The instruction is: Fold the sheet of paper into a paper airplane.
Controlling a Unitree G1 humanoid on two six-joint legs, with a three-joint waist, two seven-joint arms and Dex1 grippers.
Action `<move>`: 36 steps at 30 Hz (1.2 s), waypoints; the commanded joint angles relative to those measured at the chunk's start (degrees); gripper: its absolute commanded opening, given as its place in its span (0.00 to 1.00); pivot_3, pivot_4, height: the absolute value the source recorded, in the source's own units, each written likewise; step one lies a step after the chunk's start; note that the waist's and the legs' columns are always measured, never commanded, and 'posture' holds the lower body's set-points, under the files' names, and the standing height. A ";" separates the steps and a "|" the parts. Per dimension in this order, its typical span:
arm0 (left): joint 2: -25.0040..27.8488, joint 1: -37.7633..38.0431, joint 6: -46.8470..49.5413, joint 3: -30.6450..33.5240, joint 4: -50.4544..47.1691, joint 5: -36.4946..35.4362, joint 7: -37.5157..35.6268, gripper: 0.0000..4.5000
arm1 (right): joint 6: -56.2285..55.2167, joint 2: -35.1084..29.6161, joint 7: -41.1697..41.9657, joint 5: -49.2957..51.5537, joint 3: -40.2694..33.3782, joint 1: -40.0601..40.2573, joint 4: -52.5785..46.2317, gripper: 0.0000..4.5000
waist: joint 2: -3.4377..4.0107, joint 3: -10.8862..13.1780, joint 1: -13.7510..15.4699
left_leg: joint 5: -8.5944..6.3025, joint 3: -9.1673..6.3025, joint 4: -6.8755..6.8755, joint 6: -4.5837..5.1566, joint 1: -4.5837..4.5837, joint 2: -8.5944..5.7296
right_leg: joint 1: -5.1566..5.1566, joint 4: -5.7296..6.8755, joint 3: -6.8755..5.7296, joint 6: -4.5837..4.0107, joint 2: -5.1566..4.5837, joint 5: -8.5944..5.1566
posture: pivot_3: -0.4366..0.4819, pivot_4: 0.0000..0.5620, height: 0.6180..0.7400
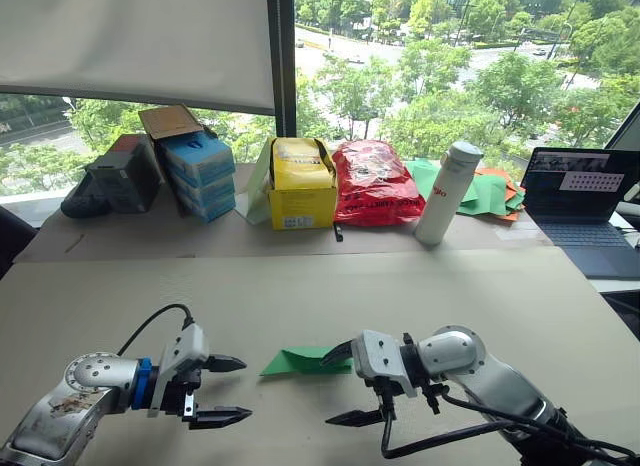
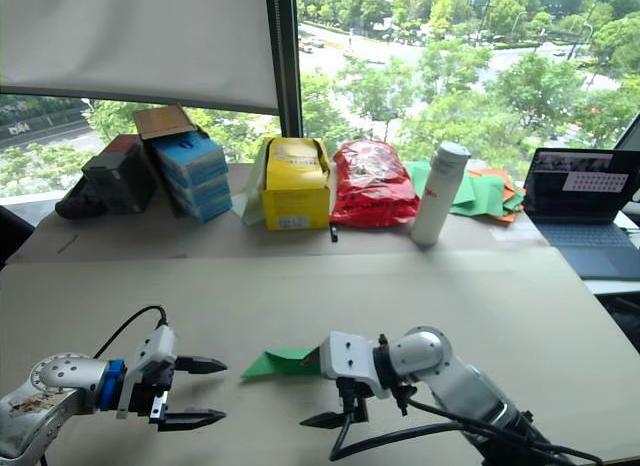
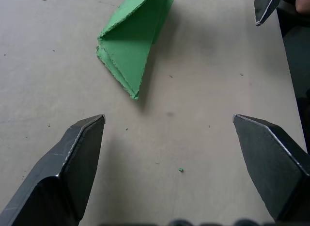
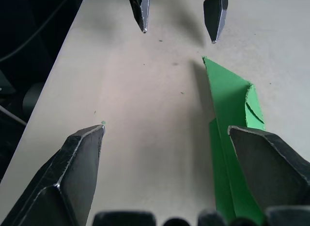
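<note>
The sheet of paper (image 1: 300, 362) is bright green and folded into a narrow pointed wedge with layered flaps. It lies flat on the tan table (image 1: 300, 296) between my two grippers. My left gripper (image 1: 247, 389) stands open just left of the wedge's point, with nothing between its fingers. In the left wrist view the paper (image 3: 131, 46) lies ahead of this gripper (image 3: 168, 119). My right gripper (image 1: 330, 388) is open at the wedge's right end. One of its fingers (image 4: 271, 168) sits over the paper (image 4: 227, 100); the other is off to the side above bare table.
Along the back of the table stand dark and blue boxes (image 1: 200, 174), a yellow box (image 1: 302, 184), a red bag (image 1: 374, 183) and a white bottle (image 1: 447, 192). A pile of green and orange sheets (image 1: 490, 193) and an open laptop (image 1: 582, 208) lie at the back right.
</note>
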 commanded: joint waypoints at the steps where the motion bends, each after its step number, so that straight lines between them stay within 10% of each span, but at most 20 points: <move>1: -0.27 0.08 -2.76 0.05 0.34 0.70 -1.04 1.00 | -2.32 -0.30 0.53 -1.18 1.41 1.21 -2.57 1.00 | 0.00 0.00 0.03 | 0.00 0.00 0.00 0.00 -0.01 0.00 | 0.00 0.00 -0.01 0.00 -0.01 0.00 | 0.48 0.27 1.00; 36: -1.04 -3.29 5.52 0.04 -7.42 -2.70 3.25 1.00 | 3.10 16.73 -5.47 -7.24 0.03 -17.95 22.30 1.00 | 0.01 0.00 -0.86 | 0.23 0.05 0.01 -0.38 0.00 -0.02 | -0.02 0.15 0.05 -0.02 0.23 0.00 | 0.48 0.27 1.00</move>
